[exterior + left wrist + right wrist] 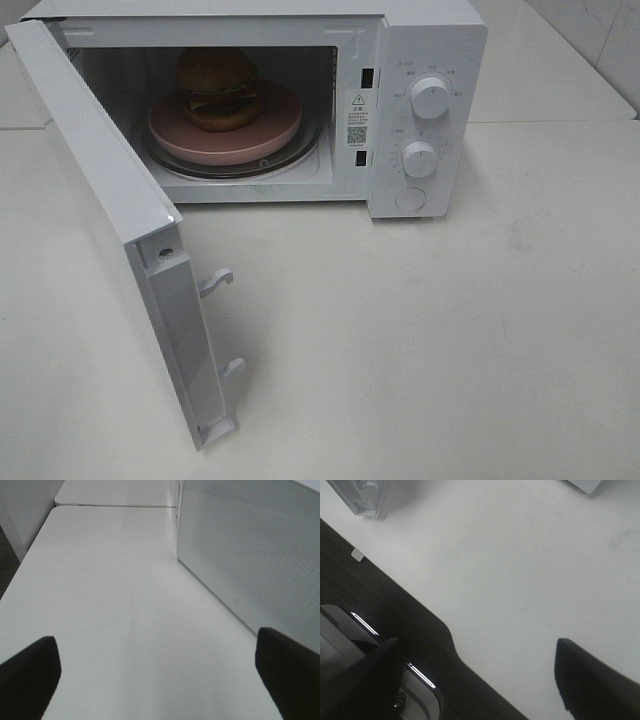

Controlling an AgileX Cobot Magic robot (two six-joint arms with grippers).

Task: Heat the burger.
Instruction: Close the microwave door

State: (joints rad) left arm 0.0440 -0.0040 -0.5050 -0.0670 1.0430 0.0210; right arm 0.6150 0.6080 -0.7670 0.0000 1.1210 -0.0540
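The burger (218,88) sits on a pink plate (272,136) inside the white microwave (432,45), its door (95,170) swung open, at the upper left of the overhead frame, while the left gripper (155,647) and right gripper (477,645) both gape wide, grasping nothing.

Rear of the microwave (430,40) beyond the top edge; label (357,118) print and dial (430,98) markings illegibly small.

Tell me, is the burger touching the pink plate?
Touching. The exterior high view shows the burger resting on the pink plate inside the open microwave.
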